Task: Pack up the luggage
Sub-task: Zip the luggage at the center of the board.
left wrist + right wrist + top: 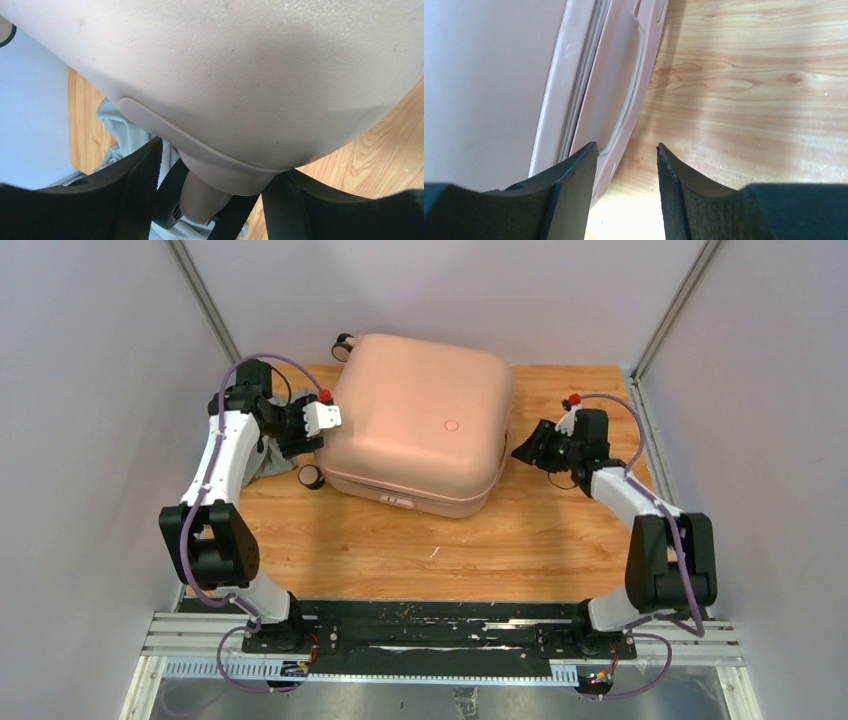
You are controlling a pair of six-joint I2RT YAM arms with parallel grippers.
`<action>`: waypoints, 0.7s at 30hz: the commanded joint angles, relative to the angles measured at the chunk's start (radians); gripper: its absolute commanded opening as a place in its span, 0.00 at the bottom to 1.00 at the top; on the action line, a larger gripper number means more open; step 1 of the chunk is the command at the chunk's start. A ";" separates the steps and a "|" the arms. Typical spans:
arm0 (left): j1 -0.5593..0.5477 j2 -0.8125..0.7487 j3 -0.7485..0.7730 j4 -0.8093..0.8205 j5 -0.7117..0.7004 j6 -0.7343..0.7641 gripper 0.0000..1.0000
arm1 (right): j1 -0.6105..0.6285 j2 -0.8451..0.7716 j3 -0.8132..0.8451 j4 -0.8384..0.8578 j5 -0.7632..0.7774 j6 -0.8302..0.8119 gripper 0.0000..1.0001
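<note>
Luggage (415, 420) lies closed at rear-centre of worktop (520, 540), between both arms. Left end effector (318, 428) straddles a lug on its left edge, grip unclear. Right end effector (526, 449) is open, just off the right seam.

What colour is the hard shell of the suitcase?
Pale pink; the luggage shows best in the top external view.

We are seeing bare table (480, 550) in front of the luggage (415, 420), where a gripper could pass freely. The luggage is filling the back middle. At its left, crumpled grey cloth (116, 134) and a black wheel (311, 477) are crowding the gap toward the side wall (90, 390). At its right, bare wood is running alongside the shell.
</note>
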 commanded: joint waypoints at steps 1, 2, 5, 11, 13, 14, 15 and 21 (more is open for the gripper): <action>0.003 -0.015 0.108 0.038 0.088 -0.108 0.17 | -0.019 -0.125 -0.150 0.097 -0.138 -0.028 0.52; 0.003 -0.014 0.114 0.040 0.092 -0.118 0.17 | -0.019 -0.157 -0.195 0.141 -0.176 -0.021 0.52; 0.003 -0.012 0.128 0.040 0.098 -0.136 0.16 | -0.007 -0.266 -0.358 0.338 -0.279 -0.010 0.50; 0.003 0.001 0.137 0.040 0.106 -0.165 0.16 | 0.058 -0.347 -0.433 0.433 -0.376 -0.159 0.51; 0.003 0.002 0.135 0.040 0.104 -0.165 0.16 | 0.064 -0.318 -0.424 0.473 -0.424 -0.161 0.51; 0.002 0.003 0.135 0.040 0.102 -0.164 0.16 | 0.070 -0.303 -0.419 0.487 -0.436 -0.169 0.52; 0.003 0.004 0.136 0.040 0.102 -0.165 0.16 | 0.079 -0.285 -0.410 0.493 -0.452 -0.185 0.52; 0.003 0.010 0.154 0.040 0.104 -0.169 0.16 | 0.097 -0.179 -0.379 0.527 -0.487 -0.257 0.52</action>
